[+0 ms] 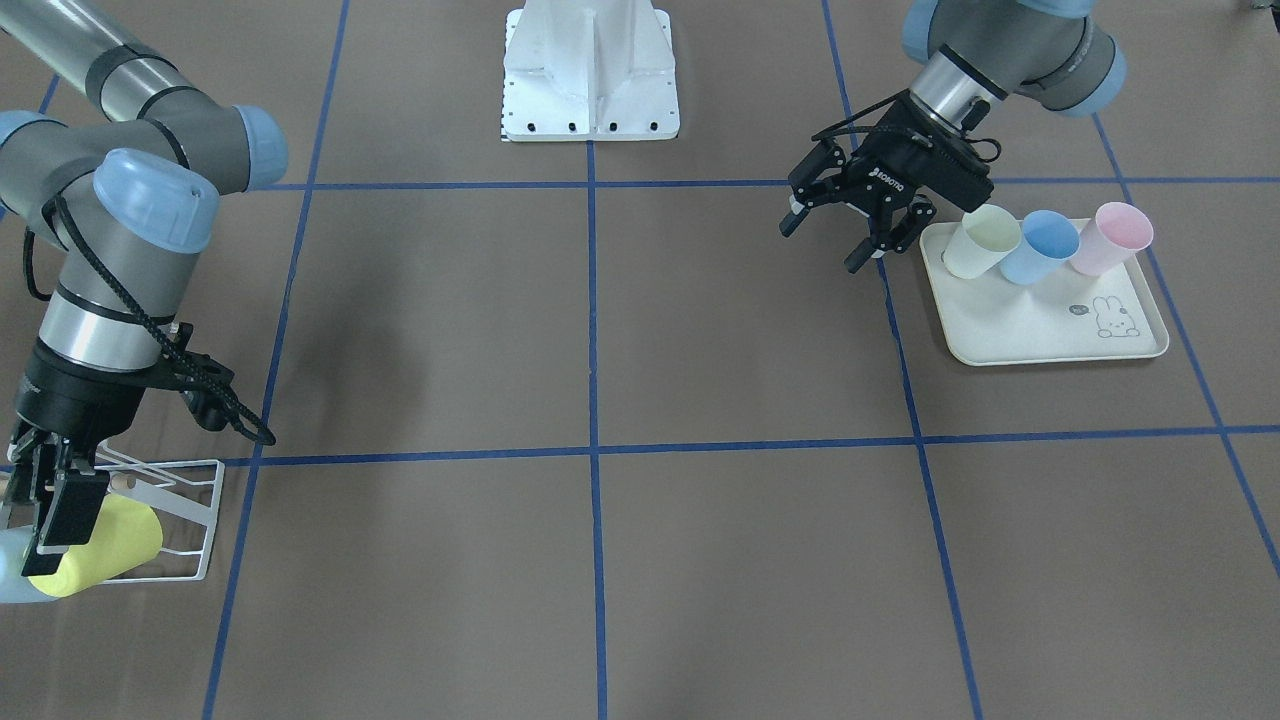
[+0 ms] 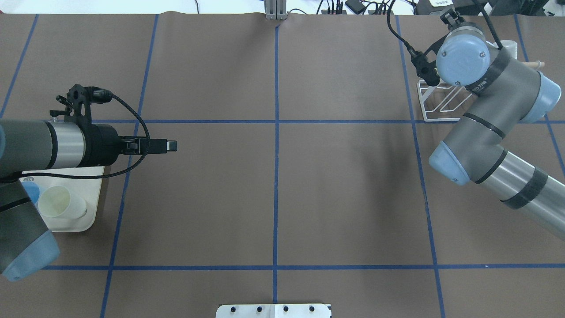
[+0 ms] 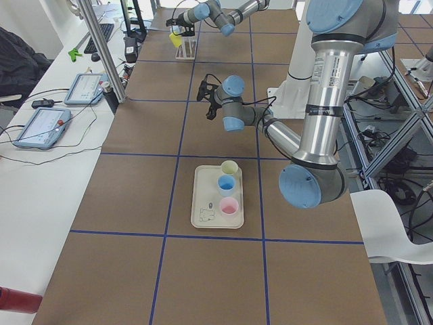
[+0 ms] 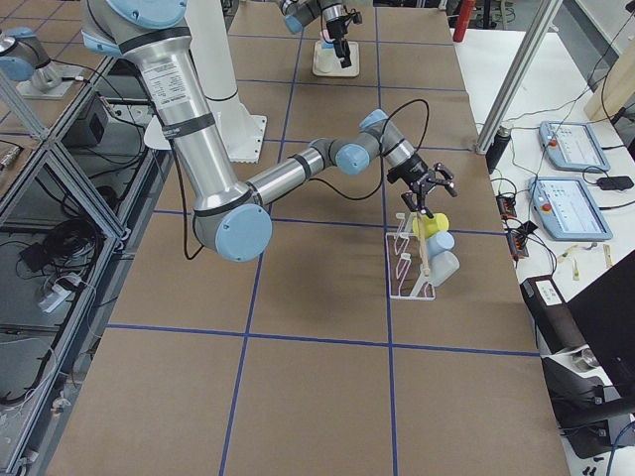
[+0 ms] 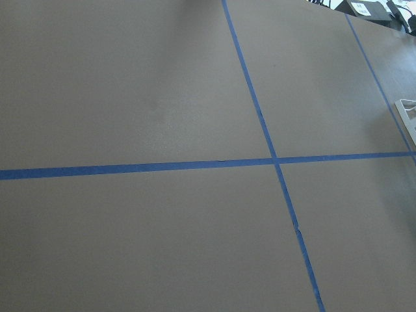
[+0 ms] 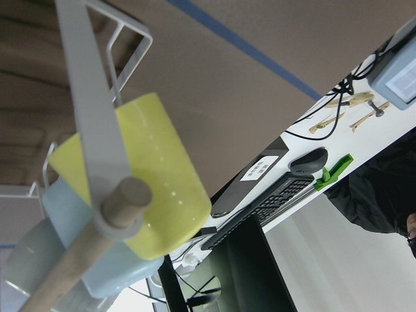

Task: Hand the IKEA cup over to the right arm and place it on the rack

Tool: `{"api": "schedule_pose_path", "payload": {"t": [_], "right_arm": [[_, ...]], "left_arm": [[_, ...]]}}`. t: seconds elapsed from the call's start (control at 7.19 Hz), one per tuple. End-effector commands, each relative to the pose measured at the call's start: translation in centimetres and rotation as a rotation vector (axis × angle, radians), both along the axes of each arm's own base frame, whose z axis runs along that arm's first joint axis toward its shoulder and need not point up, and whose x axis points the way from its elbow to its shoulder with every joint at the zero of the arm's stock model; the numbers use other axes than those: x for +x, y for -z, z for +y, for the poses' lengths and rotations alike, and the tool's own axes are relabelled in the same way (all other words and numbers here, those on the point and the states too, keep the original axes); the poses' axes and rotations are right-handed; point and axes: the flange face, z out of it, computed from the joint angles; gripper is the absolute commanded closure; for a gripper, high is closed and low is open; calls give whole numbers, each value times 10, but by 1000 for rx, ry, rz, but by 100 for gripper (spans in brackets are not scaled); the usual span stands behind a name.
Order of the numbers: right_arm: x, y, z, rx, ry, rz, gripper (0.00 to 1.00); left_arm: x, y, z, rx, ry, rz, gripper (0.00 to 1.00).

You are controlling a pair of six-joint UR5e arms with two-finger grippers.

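Observation:
The yellow IKEA cup (image 1: 115, 545) lies on its side on a prong of the white wire rack (image 1: 195, 500), beside a pale-blue cup and a whitish cup (image 4: 444, 266). It shows close up in the right wrist view (image 6: 149, 195), behind the rack's wooden dowel (image 6: 97, 240). My right gripper (image 1: 38, 520) is open, right at the cup's base end, with one finger pad (image 1: 68, 515) in front of it. In the exterior right view its fingers (image 4: 429, 190) are spread just above the cup (image 4: 434, 225). My left gripper (image 1: 850, 220) is open and empty, just beside the tray.
A cream rabbit-print tray (image 1: 1050, 340) holds a cream cup (image 1: 980, 248), a blue cup (image 1: 1040, 250) and a pink cup (image 1: 1110, 238). The robot's white base (image 1: 590, 80) stands at the table's robot-side edge. Blue tape lines grid the brown table.

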Motion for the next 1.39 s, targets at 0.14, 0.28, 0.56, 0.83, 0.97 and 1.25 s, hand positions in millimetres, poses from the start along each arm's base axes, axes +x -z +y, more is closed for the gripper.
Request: {"api": "schedule_pose_path", "payload": {"t": [0.14,0.28,0.56,0.83,0.97,1.25], "right_arm": [[-24,56,40,-107,-212,-563,0],[-45,70,61,-145,-275,-698,0],[-95,89,108,-300,-446,-1004,0],[-122,113,140,-362,-465,-1327,0],[-133,121,151,-402,-468,-1380,0],[-139,127,155,-425,-465,-1387,0]], "left_arm": [[-60,-46,13,95,6,-148,0],[-86,-64,20,101,4,-191,0],[-109,-104,27,82,11,-271,0],[-142,-150,53,131,-13,-344,0],[-169,-192,64,182,-13,-384,0],[-219,-275,58,311,10,-514,0]]}}
